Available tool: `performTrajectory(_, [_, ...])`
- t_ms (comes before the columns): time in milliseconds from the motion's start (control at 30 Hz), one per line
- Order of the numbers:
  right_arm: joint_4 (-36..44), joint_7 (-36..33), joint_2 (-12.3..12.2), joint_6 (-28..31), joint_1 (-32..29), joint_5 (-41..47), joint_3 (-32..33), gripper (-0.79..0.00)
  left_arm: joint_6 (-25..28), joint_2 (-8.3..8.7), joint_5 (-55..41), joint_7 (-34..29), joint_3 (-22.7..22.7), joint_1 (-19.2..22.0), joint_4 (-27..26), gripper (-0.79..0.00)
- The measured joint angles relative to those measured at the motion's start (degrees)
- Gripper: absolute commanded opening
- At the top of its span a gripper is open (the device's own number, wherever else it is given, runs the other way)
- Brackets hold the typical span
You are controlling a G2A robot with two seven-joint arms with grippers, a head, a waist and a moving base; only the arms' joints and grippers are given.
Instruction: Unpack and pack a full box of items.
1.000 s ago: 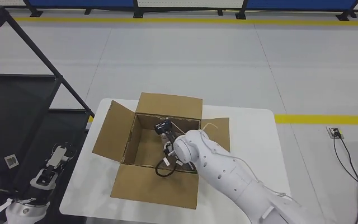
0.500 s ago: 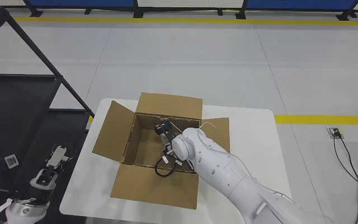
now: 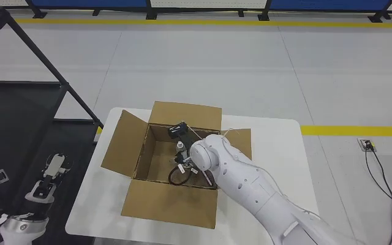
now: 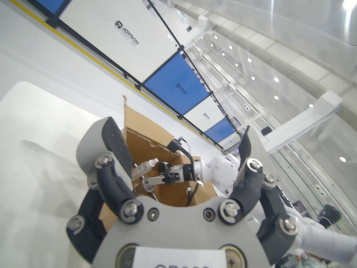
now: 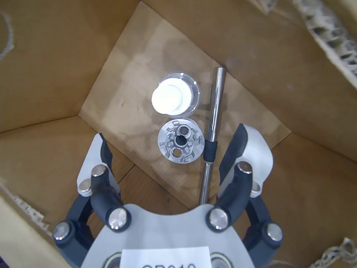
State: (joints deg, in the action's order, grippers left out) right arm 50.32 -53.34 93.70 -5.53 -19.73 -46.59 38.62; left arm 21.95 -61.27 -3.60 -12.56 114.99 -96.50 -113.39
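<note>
Deep in the corrugated cardboard box (image 5: pixel 55 57) with the right gripper (image 5: pixel 171 137), spread wide, gripping nothing. Below, on the floor: toothed metal disc (image 5: pixel 180 145), round white-capped bottle (image 5: pixel 176 97), smooth steel rod (image 5: pixel 214 112). Over to the left gripper (image 4: pixel 179 130): likewise gaping, ribbed pads bare.

Open box (image 3: pixel 122 144) with bottle (image 5: pixel 175 97), rod (image 5: pixel 216 104)

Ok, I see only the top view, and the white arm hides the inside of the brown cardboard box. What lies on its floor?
Observer: A round grey metal disc with holes lies flat in the brown cardboard box, below the right hand.
Operator: Is anything beside it?
Observer: A shiny steel rod with a black sleeve lies close beside the disc.
Operator: Does the hand hold something?
Observer: No, its fingers are open, with nothing between them.
</note>
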Motion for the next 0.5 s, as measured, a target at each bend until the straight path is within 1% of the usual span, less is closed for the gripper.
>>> performTrajectory(67, [4.8, -1.3, -1.4, -0.1, -2.0, -1.6, 2.1, 0.000, -1.4, 0.04, 1.0, -0.1, 0.4, 0.7, 0.7, 0.000])
performTrajectory(167, [15.3, -4.1, -4.2, 0.1, -6.8, -5.0, 6.7, 0.000, -2.3, 0.23, 2.7, -2.1, 0.0, 2.4, 2.3, 0.000])
performTrajectory(300, [31.4, -9.3, -7.8, 3.2, -15.4, -6.6, 15.5, 0.000, -3.2, 0.63, 3.9, -6.8, -2.6, 6.5, 5.6, 0.000])
performTrajectory(400, [41.3, -12.1, -9.7, 5.2, -21.2, -6.8, 21.7, 0.000, -3.8, 0.79, 5.2, -8.9, -5.0, 9.7, 8.1, 0.000])
performTrajectory(500, [48.7, -12.3, -10.9, 5.7, -25.9, -6.8, 27.7, 0.000, -4.0, 0.85, 6.1, -10.5, -7.5, 12.1, 10.1, 0.000])
